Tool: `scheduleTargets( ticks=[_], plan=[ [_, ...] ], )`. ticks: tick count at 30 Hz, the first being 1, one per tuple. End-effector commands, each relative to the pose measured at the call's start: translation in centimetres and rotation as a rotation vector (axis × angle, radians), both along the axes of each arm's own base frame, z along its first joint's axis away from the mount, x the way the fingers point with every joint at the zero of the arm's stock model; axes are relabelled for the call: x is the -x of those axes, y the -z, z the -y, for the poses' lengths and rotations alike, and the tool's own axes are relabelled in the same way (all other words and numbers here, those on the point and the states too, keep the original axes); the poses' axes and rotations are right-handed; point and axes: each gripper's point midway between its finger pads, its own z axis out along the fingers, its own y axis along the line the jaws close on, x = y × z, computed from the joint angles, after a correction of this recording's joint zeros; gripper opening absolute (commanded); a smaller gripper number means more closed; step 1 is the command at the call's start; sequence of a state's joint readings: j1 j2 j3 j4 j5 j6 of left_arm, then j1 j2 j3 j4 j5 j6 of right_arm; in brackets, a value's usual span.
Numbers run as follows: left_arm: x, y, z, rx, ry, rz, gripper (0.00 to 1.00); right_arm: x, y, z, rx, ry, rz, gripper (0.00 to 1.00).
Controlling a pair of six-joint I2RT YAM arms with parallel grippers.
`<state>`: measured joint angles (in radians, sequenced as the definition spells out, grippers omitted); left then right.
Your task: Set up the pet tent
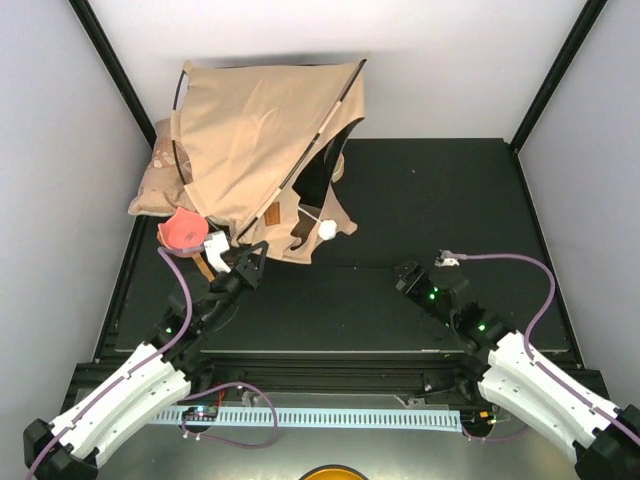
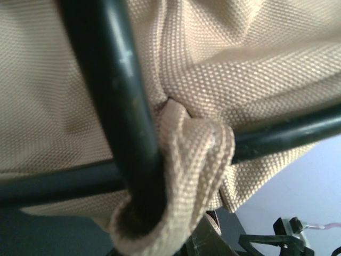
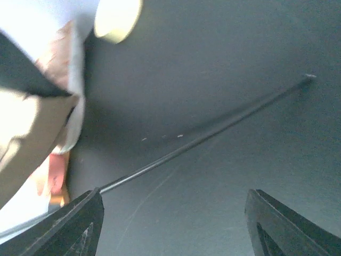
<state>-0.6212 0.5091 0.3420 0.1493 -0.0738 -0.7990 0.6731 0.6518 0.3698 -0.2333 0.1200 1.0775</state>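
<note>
By tent (image 1: 262, 130) front, L gripper (image 1: 248, 262) sits at pole (image 2: 128, 122) & loop (image 2: 198, 160), prob. to prop it up; its jaws are closed. R gripper (image 3: 173, 218) hangs well apart, jaws wide open.

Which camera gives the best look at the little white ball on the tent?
The top external view: the white ball shows whole by the pet tent. The right wrist view catches a different, cream thing blurred at its top edge; the left wrist view misses it.
</note>
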Motion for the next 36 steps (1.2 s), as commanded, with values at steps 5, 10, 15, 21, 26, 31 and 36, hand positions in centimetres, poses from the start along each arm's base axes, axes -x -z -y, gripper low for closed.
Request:
scheduleTargets(
  ticks=[5, 10, 15, 21, 26, 31, 36],
  plan=[
    [0.0, 2.6, -2.7, -0.057, -0.118, -0.073, 0.02, -2.0, 4.0, 3.5, -0.282, 0.263, -0.139, 0.73],
    [0.3, 3.5, -2.8, -0.082, -0.116, -0.092, 0.01, -4.1, 5.8, 4.2, -0.32, 0.298, -0.243, 0.7],
    [0.5, 4.3, -2.9, -0.078, -0.112, -0.109, 0.02, -6.0, 7.2, 3.3, -0.335, 0.284, -0.31, 0.64],
    [0.8, 4.7, -3.3, -0.076, -0.123, -0.116, 0.02, -7.2, 8.5, 2.7, -0.326, 0.287, -0.356, 0.48],
    [0.8, 4.9, -3.8, -0.076, -0.145, -0.111, 0.01, -7.7, 9.7, 2.8, -0.303, 0.307, -0.381, 0.41],
    [0.9, 5.1, -3.8, -0.076, -0.145, -0.116, 0.02, -7.7, 11.1, 2.3, -0.305, 0.293, -0.427, 0.39],
    [1.0, 5.7, -3.8, -0.072, -0.143, -0.136, 0.02, -7.7, 11.9, 2.0, -0.303, 0.28, -0.436, 0.16]
  ],
)
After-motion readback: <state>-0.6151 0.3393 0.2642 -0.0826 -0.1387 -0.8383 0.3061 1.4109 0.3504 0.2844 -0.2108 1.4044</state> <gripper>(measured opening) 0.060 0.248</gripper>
